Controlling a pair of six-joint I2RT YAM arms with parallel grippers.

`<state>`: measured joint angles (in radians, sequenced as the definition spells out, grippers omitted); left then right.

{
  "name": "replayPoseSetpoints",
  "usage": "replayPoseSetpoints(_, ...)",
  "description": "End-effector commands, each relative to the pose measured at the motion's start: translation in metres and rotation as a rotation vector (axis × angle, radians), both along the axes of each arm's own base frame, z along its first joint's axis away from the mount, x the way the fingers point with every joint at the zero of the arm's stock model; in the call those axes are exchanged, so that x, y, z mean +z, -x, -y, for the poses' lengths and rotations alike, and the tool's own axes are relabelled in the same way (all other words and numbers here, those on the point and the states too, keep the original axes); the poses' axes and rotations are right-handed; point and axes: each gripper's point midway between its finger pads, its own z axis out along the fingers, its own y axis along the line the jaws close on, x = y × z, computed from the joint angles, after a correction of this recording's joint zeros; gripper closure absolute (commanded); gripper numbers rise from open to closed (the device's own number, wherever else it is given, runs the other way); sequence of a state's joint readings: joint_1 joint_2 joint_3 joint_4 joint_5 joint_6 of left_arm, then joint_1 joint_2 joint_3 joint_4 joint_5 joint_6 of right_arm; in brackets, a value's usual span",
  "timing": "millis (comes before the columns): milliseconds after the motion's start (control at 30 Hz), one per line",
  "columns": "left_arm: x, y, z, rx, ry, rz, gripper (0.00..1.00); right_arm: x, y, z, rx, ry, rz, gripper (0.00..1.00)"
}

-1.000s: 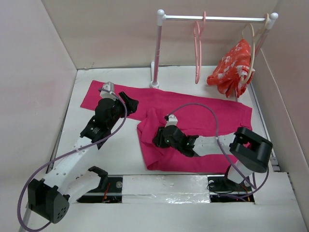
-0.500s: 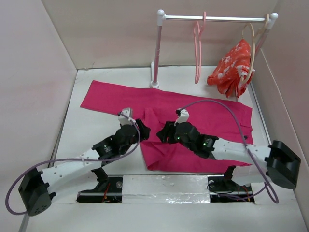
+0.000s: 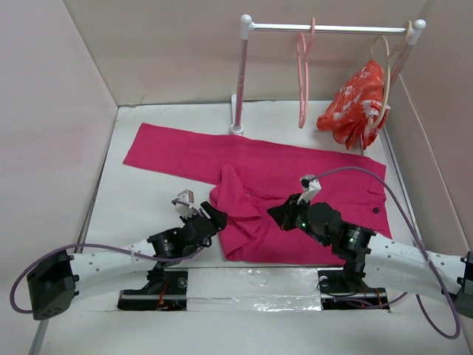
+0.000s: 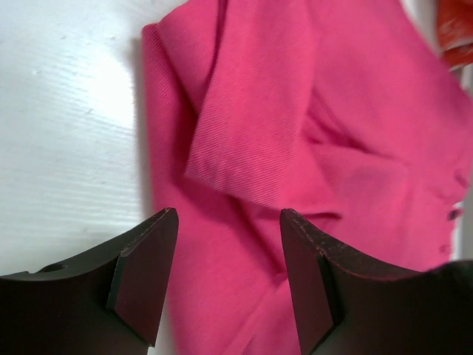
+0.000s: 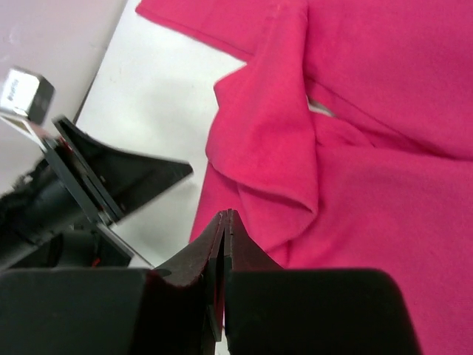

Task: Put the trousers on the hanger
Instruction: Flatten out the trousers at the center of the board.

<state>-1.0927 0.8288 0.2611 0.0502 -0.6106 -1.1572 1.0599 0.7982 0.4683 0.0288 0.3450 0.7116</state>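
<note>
Top view: the trousers (image 3: 295, 166) lie spread on the table (image 3: 148, 214), one leg running far-left, the near-left part bunched into a raised fold. The hanger (image 3: 302, 74) hangs on the rail (image 3: 332, 29) beyond the trousers, well apart from them; a floral garment (image 3: 355, 103) hangs beyond their far-right corner. The left gripper (image 3: 211, 217) sits low at the trousers' near-left edge. The right gripper (image 3: 279, 214) is over their near middle, pointing left towards the fold.

Left wrist: the left gripper (image 4: 228, 222) has its fingers (image 4: 144, 281) apart. The trousers (image 4: 332, 111) fill the gap between them and the space beyond, with the folded flap just ahead. Bare table (image 4: 66, 133) lies off the trousers' left edge.

Right wrist: the right gripper (image 5: 224, 222) has its fingers pressed together, tips pointing at the near-left fold of the trousers (image 5: 384, 185). They pinch no cloth. The left gripper (image 5: 111, 177) shows just off the trousers' left edge, over the table (image 5: 162, 96).
</note>
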Motion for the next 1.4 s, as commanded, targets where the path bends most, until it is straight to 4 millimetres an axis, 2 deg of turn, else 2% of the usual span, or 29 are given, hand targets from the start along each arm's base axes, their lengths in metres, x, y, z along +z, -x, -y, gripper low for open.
replayPoseSetpoints(0, 0.023, -0.013, 0.009, 0.078, 0.164, 0.070, 0.45, -0.005, 0.010, 0.001, 0.030, -0.007, 0.001, 0.97)
replayPoseSetpoints(167, 0.022, -0.016, 0.018, 0.075, 0.183, 0.062, 0.47, -0.018, 0.016, -0.002, 0.056, 0.020, -0.028, 0.96)
replayPoseSetpoints(200, 0.017, -0.016, 0.017, 0.078, 0.163, 0.052, 0.48, -0.020, 0.019, -0.004, 0.066, 0.026, -0.032, 0.96)
replayPoseSetpoints(367, 0.015, -0.019, 0.018, 0.107, 0.130, 0.029, 0.50, -0.019, 0.023, -0.007, 0.082, 0.015, -0.033, 0.95)
replayPoseSetpoints(400, 0.009, -0.020, 0.014, 0.122, 0.111, 0.008, 0.50, -0.018, 0.023, -0.007, 0.083, 0.011, -0.033, 0.95)
replayPoseSetpoints(567, 0.006, -0.024, 0.016, 0.147, 0.142, -0.008, 0.50, -0.016, 0.030, -0.011, 0.107, -0.010, -0.034, 0.95)
replayPoseSetpoints(633, 0.011, -0.027, 0.022, 0.138, 0.192, 0.001, 0.49, -0.018, 0.030, -0.010, 0.101, -0.010, -0.046, 0.95)
replayPoseSetpoints(767, 0.010, -0.033, 0.020, 0.156, 0.230, 0.017, 0.49, -0.023, 0.033, -0.010, 0.106, -0.009, -0.054, 0.95)
replayPoseSetpoints(1067, -0.002, -0.030, 0.026, 0.144, 0.200, -0.031, 0.51, -0.018, 0.035, -0.010, 0.113, -0.001, -0.042, 0.95)
replayPoseSetpoints(1367, -0.017, -0.024, 0.014, 0.178, 0.199, -0.069, 0.54, -0.018, 0.033, -0.010, 0.106, -0.001, -0.039, 0.95)
